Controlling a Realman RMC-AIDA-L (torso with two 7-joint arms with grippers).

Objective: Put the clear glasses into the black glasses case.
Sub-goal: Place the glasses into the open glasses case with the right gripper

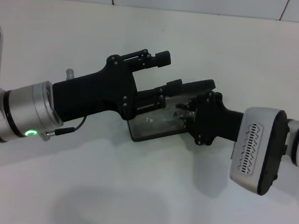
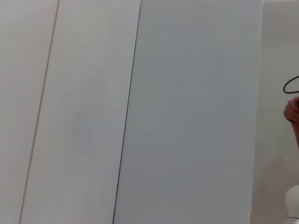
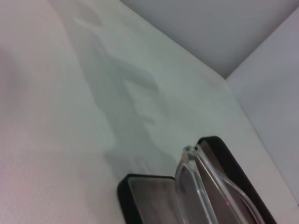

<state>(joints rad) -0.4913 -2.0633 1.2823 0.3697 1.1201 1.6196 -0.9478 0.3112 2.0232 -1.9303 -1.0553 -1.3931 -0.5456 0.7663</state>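
Note:
The black glasses case lies open on the white table in the middle of the head view, its lid raised at the far side. The clear glasses sit over the grey lining in the right wrist view, with one end lifted above the case rim. They show faintly inside the case in the head view. My right gripper reaches in from the right and is shut on the clear glasses at the case's right end. My left gripper hovers open above the case's far left part, holding nothing.
White table all round the case, with a tiled wall behind it. The left wrist view shows wall panels, and a person's hand and a bit of black cable at the edge.

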